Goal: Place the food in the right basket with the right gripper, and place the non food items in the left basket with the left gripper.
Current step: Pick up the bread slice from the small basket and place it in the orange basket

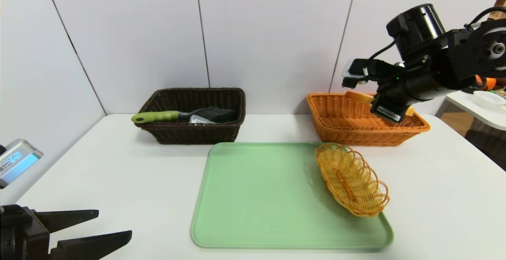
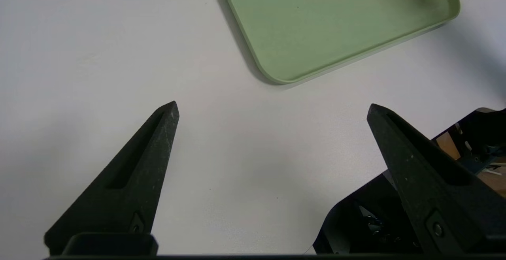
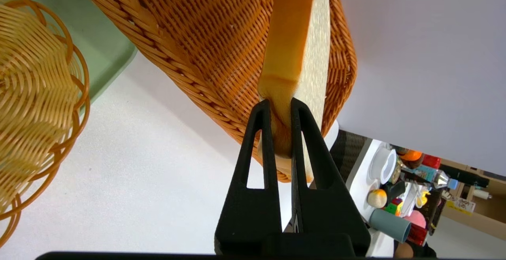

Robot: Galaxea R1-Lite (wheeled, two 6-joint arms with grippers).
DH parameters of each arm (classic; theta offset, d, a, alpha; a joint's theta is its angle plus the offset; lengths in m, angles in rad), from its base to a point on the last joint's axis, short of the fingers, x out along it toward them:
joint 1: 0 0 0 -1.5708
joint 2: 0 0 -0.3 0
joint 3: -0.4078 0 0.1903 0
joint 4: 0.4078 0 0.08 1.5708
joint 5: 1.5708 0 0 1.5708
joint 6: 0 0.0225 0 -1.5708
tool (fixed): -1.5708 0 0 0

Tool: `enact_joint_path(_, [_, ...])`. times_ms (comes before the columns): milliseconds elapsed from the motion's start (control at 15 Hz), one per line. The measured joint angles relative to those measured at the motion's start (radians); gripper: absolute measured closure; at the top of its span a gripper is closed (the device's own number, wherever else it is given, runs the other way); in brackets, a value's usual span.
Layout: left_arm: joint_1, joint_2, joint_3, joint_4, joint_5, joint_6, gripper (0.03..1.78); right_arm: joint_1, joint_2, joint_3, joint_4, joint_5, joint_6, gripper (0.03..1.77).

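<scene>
Bread point(image 3: 294, 50) sits pinched by its crust edge in our right tool point(image 3: 281, 106), whose jaws are clamped tight on the slice. In the head view, at the right of the frame, that tool point(image 1: 365, 96) holds the bread point(image 1: 357, 96) over the orange basket point(image 1: 340, 127), the slice not yet resting on the weave. The right wrist view shows the slice standing on edge against the basket point(image 3: 205, 46) interior behind it.

Our left tool point(image 1: 114, 224) waits in the lower left of the head view, low over the white tabletop point(image 1: 130, 181), with nothing in it. From its wrist view we see the left tool point(image 2: 272, 108) with its jaws spread wide, over bare tabletop point(image 2: 99, 46).

In the upper left centre of the head view, the brown basket point(image 1: 174, 133) holds the brush point(image 1: 185, 114), its green handle poking out over the rim, and the grey case point(image 1: 199, 119) beside the bristles.

Between the baskets and us lies a green tray point(image 1: 257, 196), and on its right part a small yellow dish point(image 1: 350, 179), tilted.
</scene>
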Motion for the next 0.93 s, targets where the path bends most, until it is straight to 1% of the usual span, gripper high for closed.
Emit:
enact_joint_path(267, [0.000, -0.008, 0.011, -0.001, 0.000, -0.011, 0.12, -0.009, 0.066, -0.039, 0.013, -0.003, 0.000, 1.66])
enact_joint_path(667, [0.000, -0.007, 0.012, -0.021, 0.003, -0.030, 0.12, -0.016, 0.213, -0.170, 0.015, -0.003, 0.000, 1.66])
enact_joint_path(933, [0.000, -0.006, 0.013, -0.034, 0.003, -0.033, 0.12, -0.024, 0.288, -0.212, 0.009, -0.008, 0.001, 1.66])
